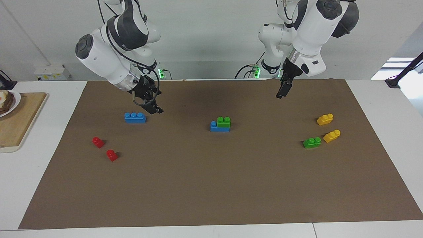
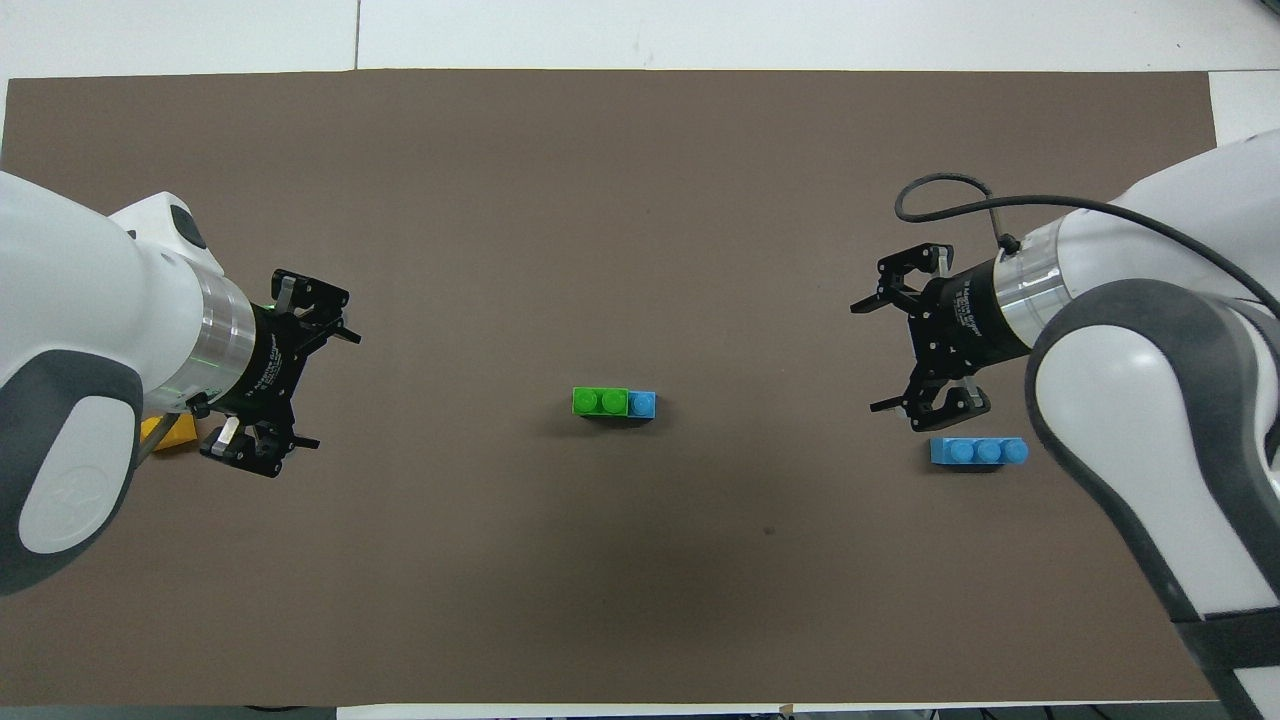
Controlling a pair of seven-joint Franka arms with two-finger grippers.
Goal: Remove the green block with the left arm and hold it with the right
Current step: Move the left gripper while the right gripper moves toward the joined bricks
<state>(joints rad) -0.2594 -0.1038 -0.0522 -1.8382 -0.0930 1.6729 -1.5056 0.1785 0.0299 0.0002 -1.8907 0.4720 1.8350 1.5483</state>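
The green block sits pressed onto one end of a blue brick in the middle of the brown mat. My left gripper hangs open above the mat, between that stack and the left arm's end, touching nothing. My right gripper is open too, in the air just beside a loose blue three-stud brick, with nothing between its fingers. A second green brick lies loose toward the left arm's end; the left arm hides it in the overhead view.
Two yellow bricks lie next to the loose green one. Two small red bricks lie toward the right arm's end. A wooden board with a plate stands off the mat.
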